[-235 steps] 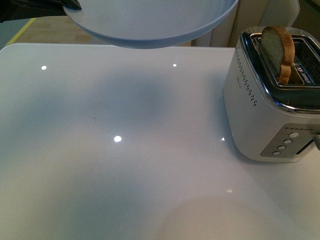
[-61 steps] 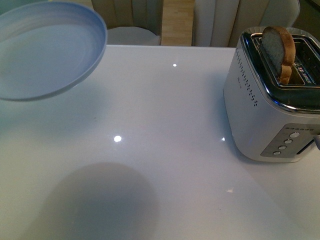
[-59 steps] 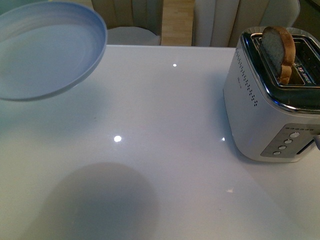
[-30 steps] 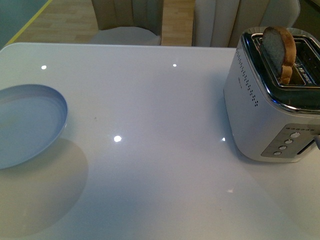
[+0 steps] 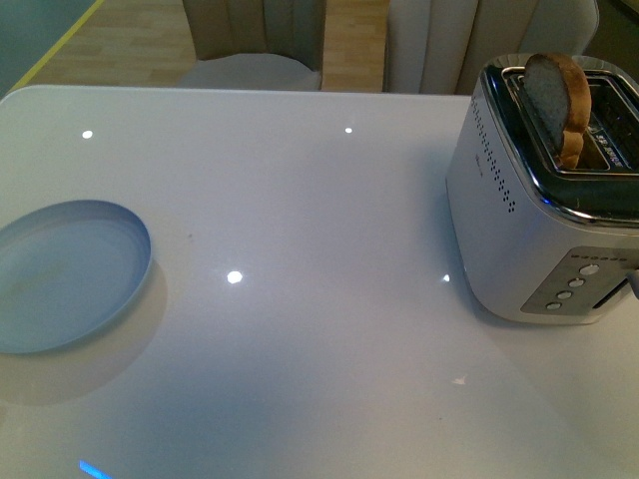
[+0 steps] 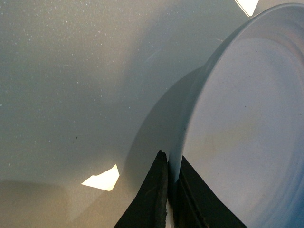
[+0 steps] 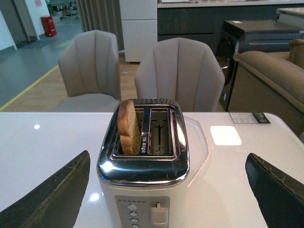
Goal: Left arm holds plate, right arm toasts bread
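A round, shallow, pale blue-grey plate is sitting low at the left side of the glossy white tabletop, casting a soft shadow beneath it; whether it is resting on the surface or hovering just above is hard to tell. In the left wrist view, the left arm's black gripper is pinching the plate's raised rim between its two fingers, one finger on the underside and one on the inner face, so it is clamped on the plate.

Well apart from it, at the right side of the tabletop, a white two-slot toaster with a chrome top is standing upright. A slice of light brown wholemeal bread with a darker crust is sticking up out of the slot nearer the plate, its rounded end on top; the other slot is showing only its metal guides.

In the right wrist view, the right gripper's two dark fingers are spread wide apart, holding nothing, facing the toaster's button panel and lever. Two beige upholstered chairs are standing behind the tabletop.
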Tool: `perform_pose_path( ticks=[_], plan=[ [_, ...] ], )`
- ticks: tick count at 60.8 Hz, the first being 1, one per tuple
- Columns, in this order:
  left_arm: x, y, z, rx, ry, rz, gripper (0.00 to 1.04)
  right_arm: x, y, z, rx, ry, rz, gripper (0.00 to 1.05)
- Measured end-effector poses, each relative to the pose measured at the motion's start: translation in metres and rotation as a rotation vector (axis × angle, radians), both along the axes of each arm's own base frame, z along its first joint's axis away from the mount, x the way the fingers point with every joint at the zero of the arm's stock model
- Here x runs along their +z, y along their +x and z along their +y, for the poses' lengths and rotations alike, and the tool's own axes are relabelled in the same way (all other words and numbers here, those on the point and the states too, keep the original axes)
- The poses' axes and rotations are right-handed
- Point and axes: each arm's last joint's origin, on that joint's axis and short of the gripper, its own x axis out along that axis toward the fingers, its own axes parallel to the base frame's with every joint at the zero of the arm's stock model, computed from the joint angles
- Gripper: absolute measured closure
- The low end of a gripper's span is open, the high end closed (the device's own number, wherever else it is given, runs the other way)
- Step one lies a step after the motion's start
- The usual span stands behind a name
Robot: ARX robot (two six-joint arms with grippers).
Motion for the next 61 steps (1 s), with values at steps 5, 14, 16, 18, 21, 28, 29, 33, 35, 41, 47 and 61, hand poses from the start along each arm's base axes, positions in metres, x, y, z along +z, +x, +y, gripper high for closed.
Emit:
perform_pose_path(
  ticks=[5, 14, 16, 18, 21, 28, 29, 33, 35, 41, 47, 61],
  plan=[
    [-0.004, 0.002, 0.002, 0.001, -0.002, 0.001, 1.02, 0.0, 0.0, 0.0, 0.0, 0.0, 0.0, 0.09],
    [-0.01, 0.004, 0.005, 0.005, -0.004, 0.005, 1.02, 0.0, 0.0, 0.0, 0.0, 0.0, 0.0, 0.09],
    [-0.011, 0.004, 0.005, 0.006, -0.003, 0.008, 1.02, 0.0, 0.0, 0.0, 0.0, 0.0, 0.0, 0.09],
    [-0.013, 0.004, 0.006, 0.008, -0.004, 0.01, 1.02, 0.0, 0.0, 0.0, 0.0, 0.0, 0.0, 0.09],
    [-0.014, 0.005, 0.006, 0.007, -0.005, 0.011, 1.02, 0.0, 0.0, 0.0, 0.0, 0.0, 0.0, 0.09],
    [-0.014, 0.005, 0.006, 0.007, -0.003, 0.01, 1.02, 0.0, 0.0, 0.0, 0.0, 0.0, 0.0, 0.09],
    [-0.014, 0.005, 0.006, 0.007, -0.004, 0.01, 1.02, 0.0, 0.0, 0.0, 0.0, 0.0, 0.0, 0.09],
    [-0.014, 0.005, 0.006, 0.006, -0.006, 0.009, 1.02, 0.0, 0.0, 0.0, 0.0, 0.0, 0.0, 0.09],
    [-0.014, 0.005, 0.006, 0.006, -0.007, 0.008, 1.0, 0.0, 0.0, 0.0, 0.0, 0.0, 0.0, 0.09],
    [-0.014, 0.006, 0.006, 0.002, -0.007, 0.0, 0.84, 0.0, 0.0, 0.0, 0.0, 0.0, 0.0, 0.09],
    [-0.012, 0.007, 0.005, -0.004, -0.009, -0.013, 0.68, 0.0, 0.0, 0.0, 0.0, 0.0, 0.0, 0.09],
    [0.044, 0.015, -0.003, -0.038, 0.018, -0.165, 0.15, 0.0, 0.0, 0.0, 0.0, 0.0, 0.0, 0.09]
  ],
)
